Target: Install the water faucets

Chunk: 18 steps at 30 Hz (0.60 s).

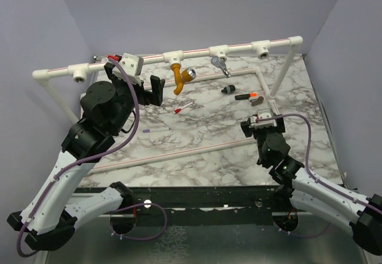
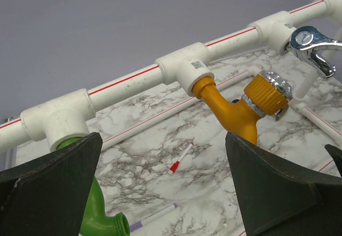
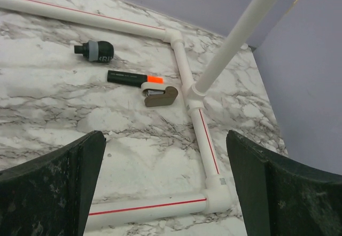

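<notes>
Three water faucets hang from the white pipe rail [image 2: 128, 78]. The green plastic one [image 2: 99, 214] sits under the left tee joint [image 2: 61, 121], close beside my left gripper's left finger [image 2: 48, 188], which partly hides it. The mustard-orange faucet [image 2: 235, 110] [image 1: 179, 76] with a silver knob hangs from the middle tee. The grey metal faucet [image 2: 312, 46] [image 1: 219, 65] is at the tee to the right. My left gripper [image 2: 163, 193] [image 1: 136, 82] is open and holds nothing. My right gripper [image 3: 165, 188] [image 1: 262, 123] is open low over the marble table, above a corner of the floor pipe [image 3: 214, 193].
A red-tipped stick [image 2: 180, 158] [image 1: 183, 107] and a purple-tipped stick [image 2: 155, 217] [image 1: 156, 130] lie on the marble table. A black knob-like part [image 3: 95, 50], a black marker with an orange band [image 3: 133, 78] and a brown clip [image 3: 160, 95] lie near the frame's upright post [image 3: 235, 38].
</notes>
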Available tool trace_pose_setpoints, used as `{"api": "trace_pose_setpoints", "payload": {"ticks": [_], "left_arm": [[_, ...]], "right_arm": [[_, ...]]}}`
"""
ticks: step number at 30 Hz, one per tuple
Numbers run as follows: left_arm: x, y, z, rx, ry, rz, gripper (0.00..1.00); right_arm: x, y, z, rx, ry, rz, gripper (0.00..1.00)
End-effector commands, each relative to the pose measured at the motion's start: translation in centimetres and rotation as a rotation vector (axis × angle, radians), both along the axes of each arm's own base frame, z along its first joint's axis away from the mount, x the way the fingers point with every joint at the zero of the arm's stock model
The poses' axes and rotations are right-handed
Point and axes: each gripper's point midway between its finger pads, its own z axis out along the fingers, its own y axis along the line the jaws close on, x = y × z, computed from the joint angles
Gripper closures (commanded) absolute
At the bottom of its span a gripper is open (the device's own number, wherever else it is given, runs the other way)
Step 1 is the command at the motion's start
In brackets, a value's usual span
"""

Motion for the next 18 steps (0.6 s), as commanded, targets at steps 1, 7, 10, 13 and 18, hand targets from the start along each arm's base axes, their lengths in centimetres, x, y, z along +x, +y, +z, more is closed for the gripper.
{"api": "trace_pose_setpoints", "payload": {"ticks": [1,7,10,13,18], "left_arm": [[-1.4,-0.6,0.1,-0.041,0.021,-0.063,0.01],[-1.9,-1.2,-0.4,-0.042,0.035,-0.104,0.01],[-2.0,-1.1,-0.4,-0.04,0.031,-0.109,0.01],[-2.3,-1.1,-0.5,-0.037,0.029,-0.116,0.01],[-2.4,-1.1,-1.0,-0.025,0.035,-0.119,0.01]], "right_arm": [[1.0,-0.8,-0.3,0.159,-0.112,-0.027,0.0],[2.3,-2.5,-3.9,0.195,-0.135,-0.053,0.0],[2.9,-4.0,-5.1,0.178,-0.143,-0.128,0.0],[3.6,-4.9,-5.7,0.157,-0.159,-0.158,0.0],[5.0,-7.1,-7.4,0.197,-0.157,-0.181,0.0]]}}
